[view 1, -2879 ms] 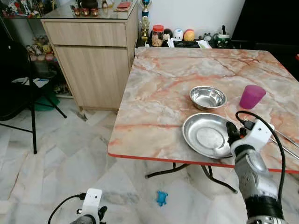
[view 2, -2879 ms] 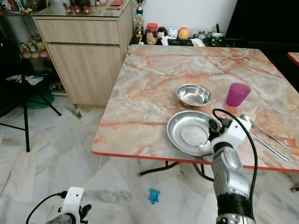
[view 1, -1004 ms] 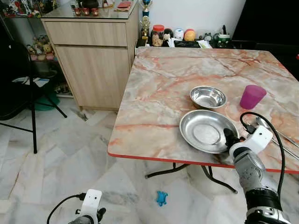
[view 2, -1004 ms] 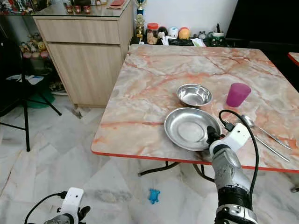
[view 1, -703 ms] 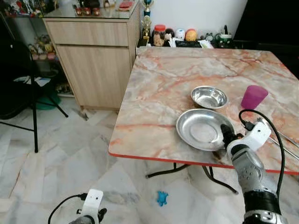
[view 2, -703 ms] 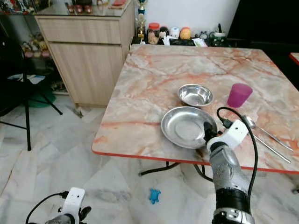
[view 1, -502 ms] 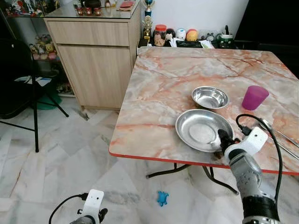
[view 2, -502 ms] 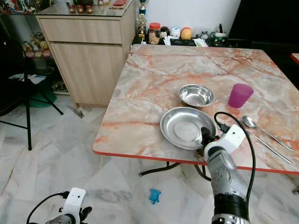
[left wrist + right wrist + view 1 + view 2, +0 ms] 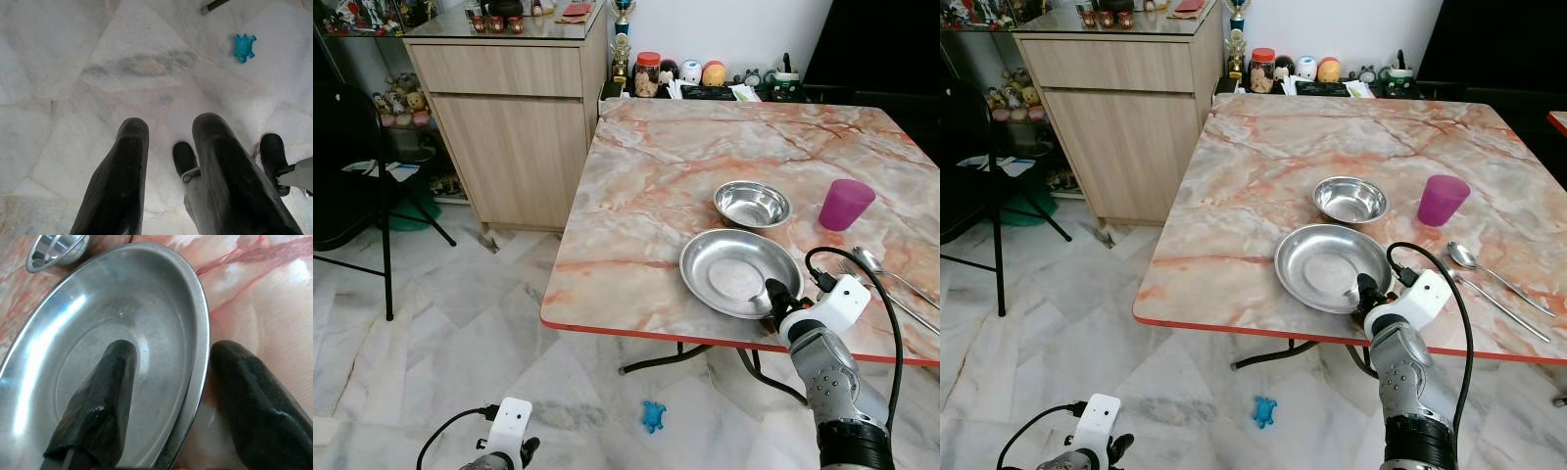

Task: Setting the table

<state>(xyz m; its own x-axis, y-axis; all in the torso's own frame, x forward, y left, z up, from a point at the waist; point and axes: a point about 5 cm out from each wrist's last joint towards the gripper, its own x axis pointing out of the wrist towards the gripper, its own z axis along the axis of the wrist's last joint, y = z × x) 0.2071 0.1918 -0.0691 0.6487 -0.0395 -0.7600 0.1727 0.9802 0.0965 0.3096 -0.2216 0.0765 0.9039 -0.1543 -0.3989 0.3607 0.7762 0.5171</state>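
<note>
Now the right gripper (image 9: pixel 773 297) is spread apart astride the near right rim of the steel plate (image 9: pixel 736 270), which has been slid leftward across the table (image 9: pixel 636 206) since earlier, nearer the small bowl (image 9: pixel 751 204); placement seems nearly settled.

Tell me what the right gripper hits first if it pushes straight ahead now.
The right gripper straddles the plate rim, one finger inside, one outside. Pushing on, it probably stays on the plate, then meets the small bowl.
</note>
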